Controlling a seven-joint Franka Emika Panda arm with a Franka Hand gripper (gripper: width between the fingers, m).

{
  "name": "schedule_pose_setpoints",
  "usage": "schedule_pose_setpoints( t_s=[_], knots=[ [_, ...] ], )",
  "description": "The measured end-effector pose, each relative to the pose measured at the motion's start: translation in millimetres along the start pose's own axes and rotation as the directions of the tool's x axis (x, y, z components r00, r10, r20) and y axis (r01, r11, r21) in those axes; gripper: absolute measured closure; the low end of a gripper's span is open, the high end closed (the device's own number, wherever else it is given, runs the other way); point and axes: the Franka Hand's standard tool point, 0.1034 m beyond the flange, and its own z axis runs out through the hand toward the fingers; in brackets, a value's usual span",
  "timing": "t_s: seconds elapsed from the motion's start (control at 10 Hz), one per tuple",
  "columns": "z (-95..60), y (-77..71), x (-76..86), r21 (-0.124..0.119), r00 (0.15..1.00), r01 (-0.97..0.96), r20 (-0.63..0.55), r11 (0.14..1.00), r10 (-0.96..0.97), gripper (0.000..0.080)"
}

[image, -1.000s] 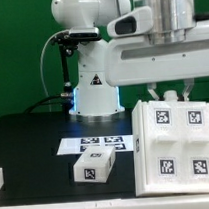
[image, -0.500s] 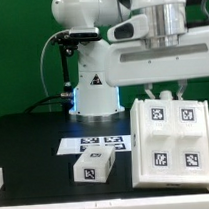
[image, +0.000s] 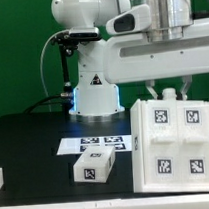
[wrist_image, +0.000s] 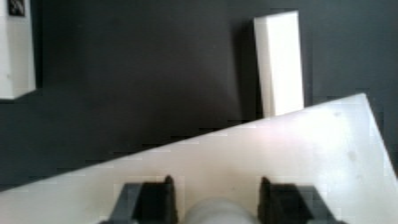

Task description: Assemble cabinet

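My claw [image: 170,91] is clenched on the cabinet [image: 175,140], top knob only. Thin grip, so w/ any swing it could pivot, slip, or hit the block [image: 95,168].

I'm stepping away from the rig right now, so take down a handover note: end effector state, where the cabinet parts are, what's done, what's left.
Grip: the end effector looks closed on the top knob of the cabinet, one finger on each side.
Cabinet: up on edge at the exterior view's right, tagged face toward the camera. I cannot tell whether it rests on the table or is lifted.
Loose parts: a small tagged block lies in front of the marker board, and another white piece sits at the exterior view's left edge.
Done: cabinet grasped.
Left: both loose parts lie apart from it, not yet joined.
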Motion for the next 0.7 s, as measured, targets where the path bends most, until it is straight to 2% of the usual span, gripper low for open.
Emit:
schedule_pose_setpoints(
  t_s=[0.2, 0.4, 0.6, 0.7],
  knots=[
    [-0.7, 1.2, 14.2, 0.001, 1.000, -0.027, 0.003, 1.000, 0.027, 0.0578],
    [-1.6, -0.4, 18.2, -0.001, 1.000, -0.019, 0.001, 1.000, 0.019, 0.0578],
    [-2.7, -1.4, 30.0, 0.000, 1.000, -0.012, -0.011, 1.000, 0.012, 0.0578],
    [-3.2, -0.6, 35.8, 0.007, 1.000, 0.008, -0.030, 1.000, -0.007, 0.0578]
  ],
)
